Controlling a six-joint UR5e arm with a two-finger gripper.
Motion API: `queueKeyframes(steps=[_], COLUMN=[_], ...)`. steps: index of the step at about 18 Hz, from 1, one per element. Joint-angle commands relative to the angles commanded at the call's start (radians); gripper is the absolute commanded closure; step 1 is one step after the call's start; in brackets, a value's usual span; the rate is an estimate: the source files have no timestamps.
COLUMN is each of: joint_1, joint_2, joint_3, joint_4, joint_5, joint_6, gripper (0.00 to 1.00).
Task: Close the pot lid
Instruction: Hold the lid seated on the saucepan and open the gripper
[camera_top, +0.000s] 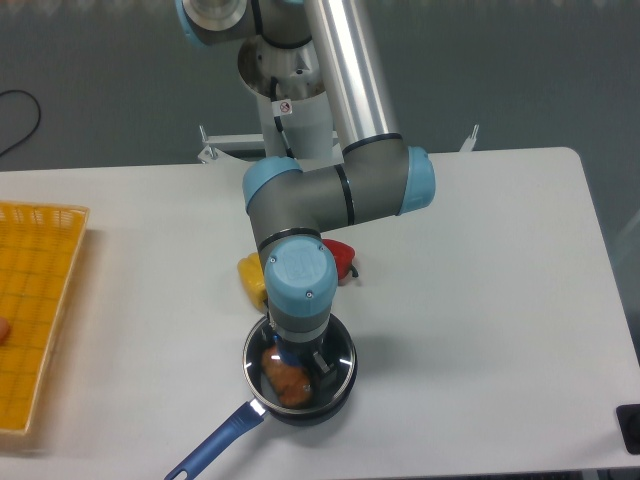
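The pot (300, 378) sits near the front edge of the bench (480, 300), its blue handle (215, 447) angled toward the front-left, with the pot lid (338, 352) lying over its opening, the clear glass showing an orange-brown item (287, 381) inside. The arm's wrist stands straight above the pot and hides most of the claw (300, 355), so whether it is parted or clamped on the lid's knob cannot be told. Behind the pot lie a yellow item (252, 279) and a red item (341, 256), and a yellow mesh basket (35, 310) rests at the left edge.
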Motion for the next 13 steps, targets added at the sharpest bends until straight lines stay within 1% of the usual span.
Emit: queueKeyframes(steps=[3, 5, 8, 13], joint_1=[0.0, 0.0, 0.0, -0.002], joint_2=[0.0, -0.002, -0.003, -0.003], joint_3=[0.0, 0.0, 0.0, 0.0], joint_4=[0.0, 0.0, 0.015, 0.021], joint_5=[0.003, 0.003, 0.003, 0.003], joint_6=[-0.002, -0.002, -0.005, -0.005], gripper=[0.46, 0.43, 0.43, 0.43])
